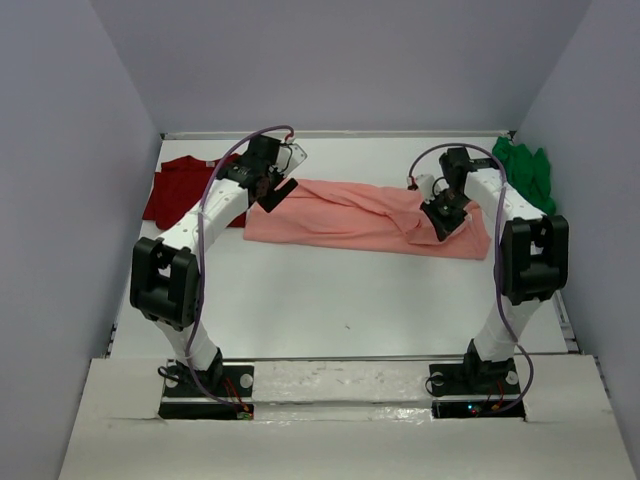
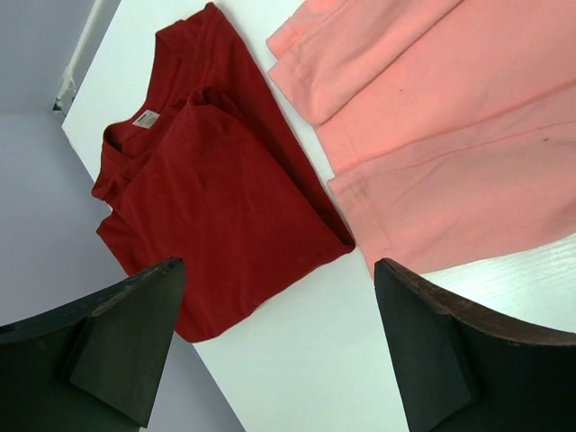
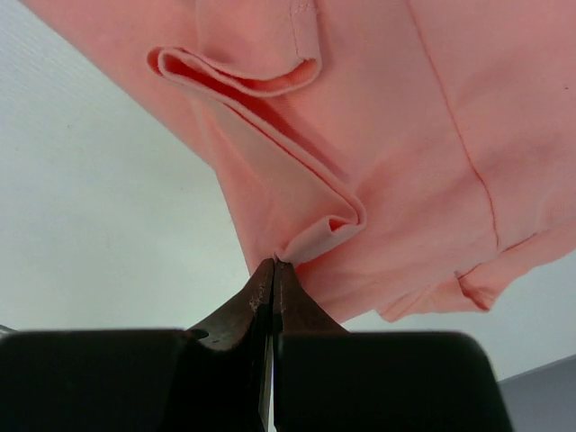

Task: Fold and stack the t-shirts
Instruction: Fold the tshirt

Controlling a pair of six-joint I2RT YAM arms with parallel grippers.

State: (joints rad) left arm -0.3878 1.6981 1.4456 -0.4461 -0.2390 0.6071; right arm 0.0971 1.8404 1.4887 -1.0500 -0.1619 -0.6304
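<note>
The salmon-pink t-shirt [image 1: 340, 215] lies stretched across the back middle of the table as a long folded band. My right gripper [image 1: 445, 222] is at its right end, shut on a small fold of the pink cloth [image 3: 324, 229], which its tips [image 3: 274, 265] pinch. The dark red t-shirt [image 1: 180, 190] lies folded at the back left, its neck label [image 2: 146, 119] showing. My left gripper [image 2: 279, 342] hovers open over the bare strip between the red shirt [image 2: 216, 180] and the pink shirt's left end [image 2: 450, 135], holding nothing. The bright green t-shirt [image 1: 528, 172] is bunched at the back right corner.
The white table [image 1: 350, 300] is boxed in by grey walls at the left, back and right. The red shirt reaches the table's left edge [image 2: 135, 279]. Both arm bases stand on the near edge.
</note>
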